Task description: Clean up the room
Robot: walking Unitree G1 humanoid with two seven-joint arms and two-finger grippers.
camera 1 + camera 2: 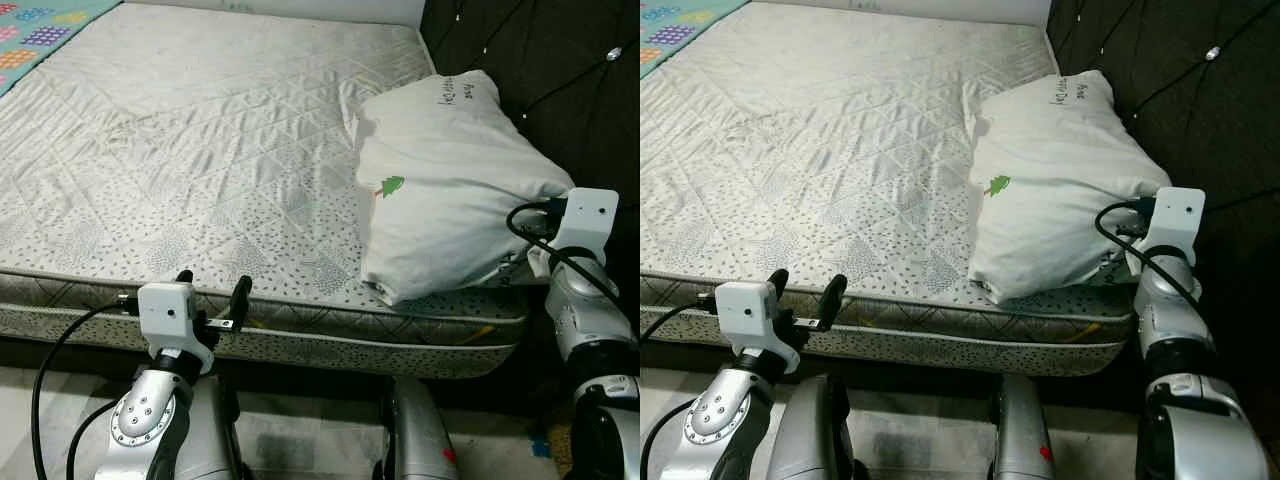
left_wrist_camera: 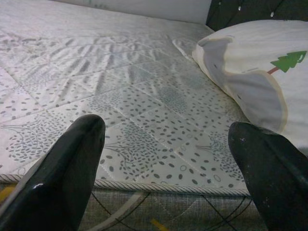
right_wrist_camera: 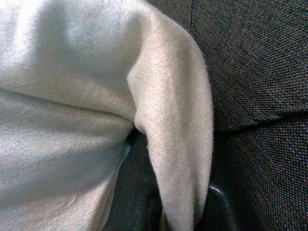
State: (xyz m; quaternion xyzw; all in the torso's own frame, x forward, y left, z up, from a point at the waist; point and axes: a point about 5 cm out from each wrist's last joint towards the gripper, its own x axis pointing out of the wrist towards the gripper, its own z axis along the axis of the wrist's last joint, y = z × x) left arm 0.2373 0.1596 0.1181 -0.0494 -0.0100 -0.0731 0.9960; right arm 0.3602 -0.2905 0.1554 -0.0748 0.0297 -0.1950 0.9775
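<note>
A white pillow (image 1: pixel 450 180) with a small green tree print lies at the right end of the bare quilted mattress (image 1: pixel 200 150), against the dark headboard. My right gripper (image 1: pixel 522 262) is pushed in at the pillow's near right corner, its fingers hidden behind the cloth. In the right wrist view a fold of the pillow (image 3: pixel 178 144) runs between the two dark fingers (image 3: pixel 219 204), so it looks shut on the cloth. My left gripper (image 1: pixel 213 282) hovers open at the mattress's front edge, left of the pillow, holding nothing.
The dark tufted headboard (image 1: pixel 560 60) rises right behind the pillow. A colourful play mat (image 1: pixel 30 35) shows past the bed's far left corner. Pale floor (image 1: pixel 300 430) and my own legs are below the bed's front edge.
</note>
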